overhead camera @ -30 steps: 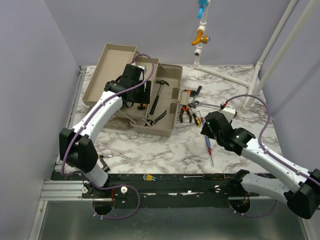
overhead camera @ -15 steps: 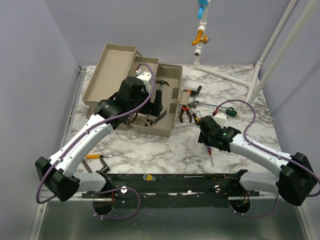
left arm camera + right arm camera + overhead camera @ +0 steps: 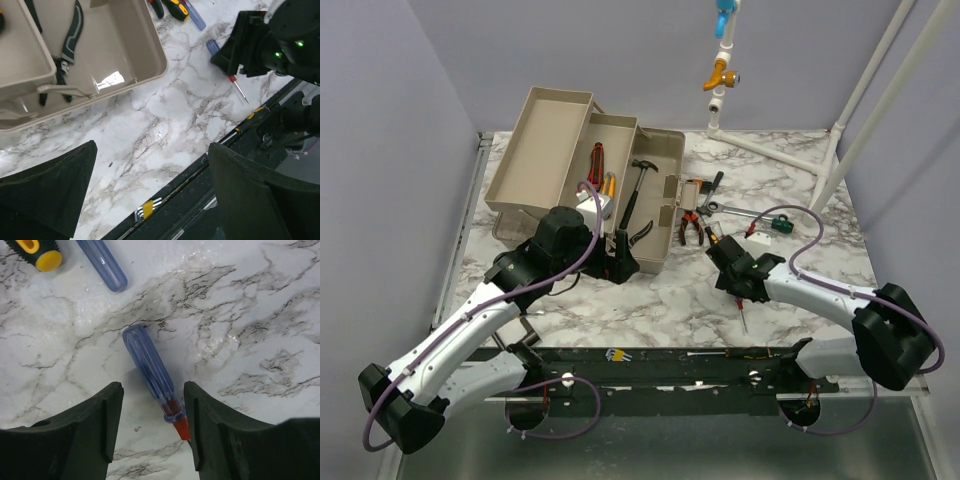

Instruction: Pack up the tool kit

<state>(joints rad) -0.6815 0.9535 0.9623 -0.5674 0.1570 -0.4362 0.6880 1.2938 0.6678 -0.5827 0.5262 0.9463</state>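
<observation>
— From above, why are we moving the left gripper (image 3: pixel 620 258) at the near edge of the toolbox (image 3: pixel 665 160)?

— We are judging that it is moving there, out of the other arm's way. The toolbox is lying open at the far left of the table (image 3: pixel 620 300). We are seeing the hammer (image 3: pixel 632 192) and black pliers (image 3: pixel 638 232) in its right compartment, and the red knife (image 3: pixel 596 160) in the middle tray. The right gripper (image 3: pixel 725 260) is hanging low over the loose tools just right of the box, near the red-handled pliers (image 3: pixel 690 226).

— And what are we getting from the left wrist?

— We are looking down between widely spread fingers (image 3: pixel 50 190), with marble and the table's near edge between them. The box corner is showing at upper left with the black pliers (image 3: pixel 70 35) inside. Hex keys (image 3: pixel 147 210) are lying at the table's near edge.

— Why are we setting the right wrist so low?

— We think we are lining it up for a grasp. Its fingers (image 3: pixel 75 435) are spread to either side of the blue-handled screwdriver (image 3: pixel 150 370), which is lying flat on the marble between them and is not yet pinched. We are taking this as the next tool bound for the box. We are expecting to need a square close on that round handle, since it could roll.
</observation>
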